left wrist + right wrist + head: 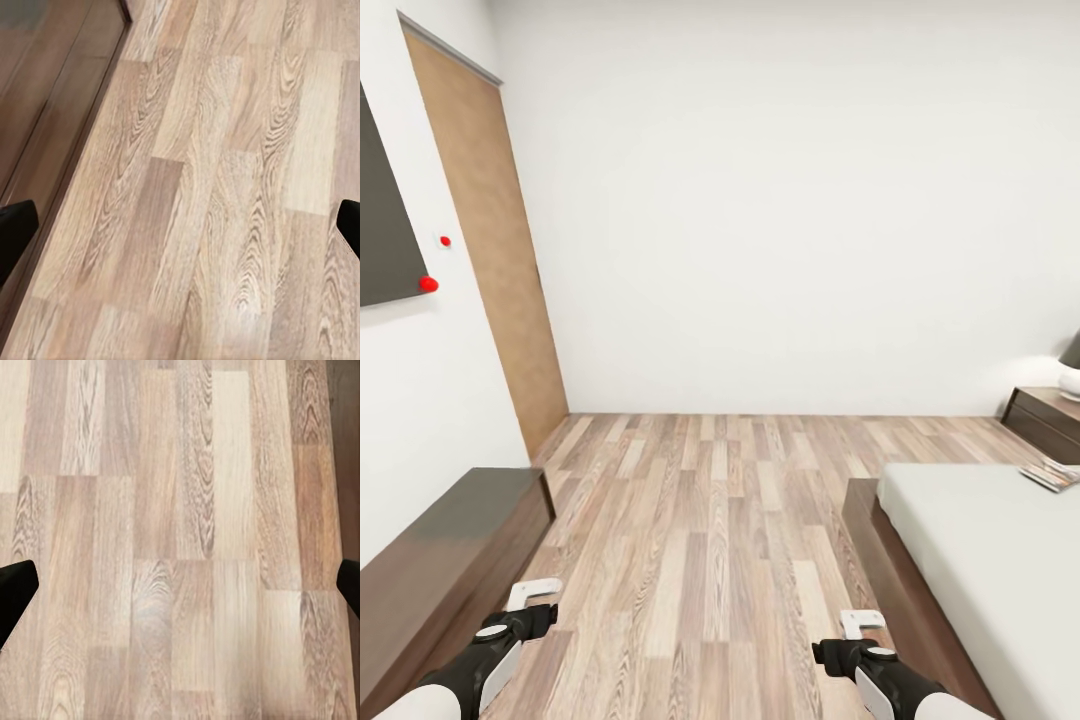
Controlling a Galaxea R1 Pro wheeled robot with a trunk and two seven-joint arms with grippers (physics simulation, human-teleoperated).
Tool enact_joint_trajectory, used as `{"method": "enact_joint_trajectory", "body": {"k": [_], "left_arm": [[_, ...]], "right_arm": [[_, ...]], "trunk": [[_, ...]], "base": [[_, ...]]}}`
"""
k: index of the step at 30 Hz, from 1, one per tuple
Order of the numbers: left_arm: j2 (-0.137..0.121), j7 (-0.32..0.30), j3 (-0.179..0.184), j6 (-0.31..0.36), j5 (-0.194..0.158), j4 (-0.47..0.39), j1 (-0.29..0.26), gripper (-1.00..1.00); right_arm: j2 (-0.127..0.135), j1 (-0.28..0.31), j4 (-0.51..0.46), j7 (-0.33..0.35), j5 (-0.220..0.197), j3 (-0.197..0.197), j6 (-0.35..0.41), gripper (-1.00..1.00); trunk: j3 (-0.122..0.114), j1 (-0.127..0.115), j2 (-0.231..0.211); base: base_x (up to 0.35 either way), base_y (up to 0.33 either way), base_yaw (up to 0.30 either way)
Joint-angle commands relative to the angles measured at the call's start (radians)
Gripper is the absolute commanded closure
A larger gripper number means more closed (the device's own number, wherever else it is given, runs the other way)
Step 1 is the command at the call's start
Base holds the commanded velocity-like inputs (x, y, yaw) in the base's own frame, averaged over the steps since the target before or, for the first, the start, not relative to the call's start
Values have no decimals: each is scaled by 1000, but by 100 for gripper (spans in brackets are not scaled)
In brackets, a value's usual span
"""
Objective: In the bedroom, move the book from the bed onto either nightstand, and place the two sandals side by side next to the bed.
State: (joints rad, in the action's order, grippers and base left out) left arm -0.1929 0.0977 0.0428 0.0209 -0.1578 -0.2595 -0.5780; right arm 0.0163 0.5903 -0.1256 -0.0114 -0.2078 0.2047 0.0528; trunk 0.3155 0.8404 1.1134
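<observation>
1. Under your arms, the floor (710,520) is light wood plank with a strong, wavy grain and a soft satin look; your wrist cameras show the same grain up close.
2. The door (490,250) on your left looks like matt tan wood, finely speckled.
3. The bench (450,550) beside it is dark brown wood, with a smooth top that carries a faint sheen.
4. The walls (780,200) are plain matt white.
5. The bed (1000,560) has a smooth, matt light-grey mattress on a dark wooden frame.
6. The nightstand (1045,418) is dark reddish-brown wood.
7. Your left gripper (532,600) and right gripper (857,630) show white and black parts that look like smooth plastic.
</observation>
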Motion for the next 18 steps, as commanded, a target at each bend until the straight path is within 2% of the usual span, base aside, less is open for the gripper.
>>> {"method": "enact_joint_trajectory", "body": {"k": [1,18], "left_arm": [[0,4,5,2,-9,-1,0,-100],[0,4,5,-11,-9,-1,0,-100]], "right_arm": [[1,0,-2,-1,-10,8,6,-100],[1,0,-2,-2,-10,8,6,-100]], "trunk": [[1,1,1],[1,1,1]], "base": [[339,3,0],[340,1,0]]}}
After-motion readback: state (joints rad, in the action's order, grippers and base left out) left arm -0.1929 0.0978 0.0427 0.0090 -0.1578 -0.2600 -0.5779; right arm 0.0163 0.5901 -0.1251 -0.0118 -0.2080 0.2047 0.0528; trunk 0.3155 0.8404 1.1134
